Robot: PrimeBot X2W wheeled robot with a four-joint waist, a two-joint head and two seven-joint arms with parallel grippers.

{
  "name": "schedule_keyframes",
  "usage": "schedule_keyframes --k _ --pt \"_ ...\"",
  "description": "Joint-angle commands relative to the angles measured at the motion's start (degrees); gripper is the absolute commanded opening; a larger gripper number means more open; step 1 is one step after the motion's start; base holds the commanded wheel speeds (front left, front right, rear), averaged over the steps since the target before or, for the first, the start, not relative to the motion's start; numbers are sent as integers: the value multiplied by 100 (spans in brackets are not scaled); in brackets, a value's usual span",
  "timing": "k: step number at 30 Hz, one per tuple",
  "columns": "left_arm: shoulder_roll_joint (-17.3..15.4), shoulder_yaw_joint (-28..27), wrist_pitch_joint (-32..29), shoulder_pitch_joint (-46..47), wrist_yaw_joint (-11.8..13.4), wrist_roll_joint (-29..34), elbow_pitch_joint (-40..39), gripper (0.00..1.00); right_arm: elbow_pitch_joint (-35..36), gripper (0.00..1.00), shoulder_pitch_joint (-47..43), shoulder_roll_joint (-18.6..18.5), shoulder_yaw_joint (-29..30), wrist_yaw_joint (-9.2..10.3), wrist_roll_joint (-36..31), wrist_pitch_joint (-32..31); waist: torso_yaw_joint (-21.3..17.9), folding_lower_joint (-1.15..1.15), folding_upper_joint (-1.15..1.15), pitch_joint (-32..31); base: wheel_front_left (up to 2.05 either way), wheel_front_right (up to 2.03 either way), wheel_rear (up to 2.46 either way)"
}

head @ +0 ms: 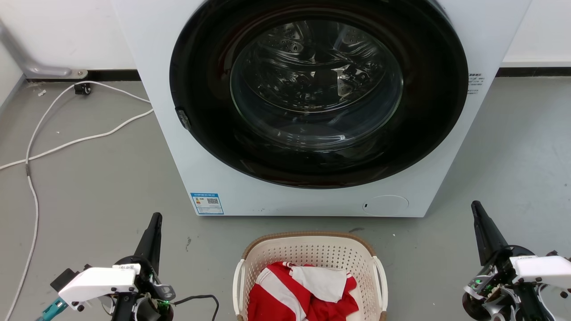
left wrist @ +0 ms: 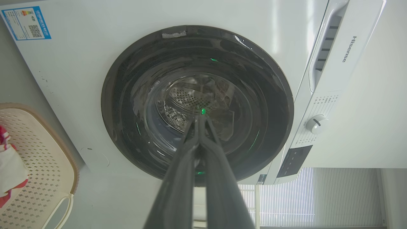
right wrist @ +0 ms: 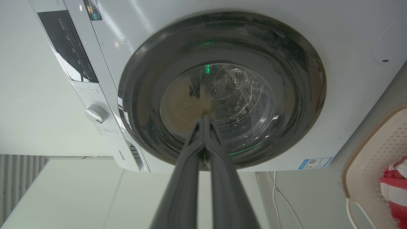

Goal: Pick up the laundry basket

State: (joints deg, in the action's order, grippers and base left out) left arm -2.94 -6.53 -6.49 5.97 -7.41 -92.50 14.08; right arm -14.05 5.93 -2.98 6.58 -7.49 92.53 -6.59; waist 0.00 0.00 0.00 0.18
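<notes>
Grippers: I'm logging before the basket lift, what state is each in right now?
Left gripper: shut, fingers together, holding nothing.
Right gripper: shut, fingers together, holding nothing.

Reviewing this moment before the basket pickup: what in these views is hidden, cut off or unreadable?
1. Head view: the laundry basket has its near end cut off by the bottom edge.
2. Head view: the basket's floor is hidden under red-and-white clothes.
3. Head view: the print on the blue-edged sticker is too small to read.
4. Head and wrist views: reflections on the door glass obscure the drum's contents.
5. Left wrist view: the left edge cuts the basket off.
</notes>
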Motion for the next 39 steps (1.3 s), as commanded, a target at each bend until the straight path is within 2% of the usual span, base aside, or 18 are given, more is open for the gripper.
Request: schedule_keyframes --k 1,3,4,14,22,27,35,39 --pt "4 -16 -23 58 -24 20 6 0 -4 0 61 16 6 0 -32 -16 0 0 0 0 0 0 0" --pt "5 -17 -23 57 -24 20 6 0 -4 0 61 16 6 0 -32 -16 0 0 0 0 0 0 0" --pt "2 2 4 -9 1 0 15 100 -13 100 -9 0 -2 0 0 1 0 0 0 0 0 0 0" --pt "27 119 269 -259 6 154 -10 100 -1 100 -227 12 -181 1 -142 264 -2 0 0 7 0 0 0" --pt "23 123 483 -356 4 461 -114 100 17 100 -241 11 -134 0 -574 479 -4 0 0 6 0 0 0" --pt "21 -150 605 -375 7 823 -180 100 153 100 -222 10 -71 0 -1180 603 -6 0 0 7 0 0 0" --pt "18 -629 791 -261 200 1657 -484 100 788 100 -159 9 -73 -1 -3055 788 -5 0 0 35 0 0 0" --pt "18 -670 877 -246 291 2153 -812 100 1022 100 -137 8 -150 -1 -3731 877 -3 0 0 60 0 0 0"
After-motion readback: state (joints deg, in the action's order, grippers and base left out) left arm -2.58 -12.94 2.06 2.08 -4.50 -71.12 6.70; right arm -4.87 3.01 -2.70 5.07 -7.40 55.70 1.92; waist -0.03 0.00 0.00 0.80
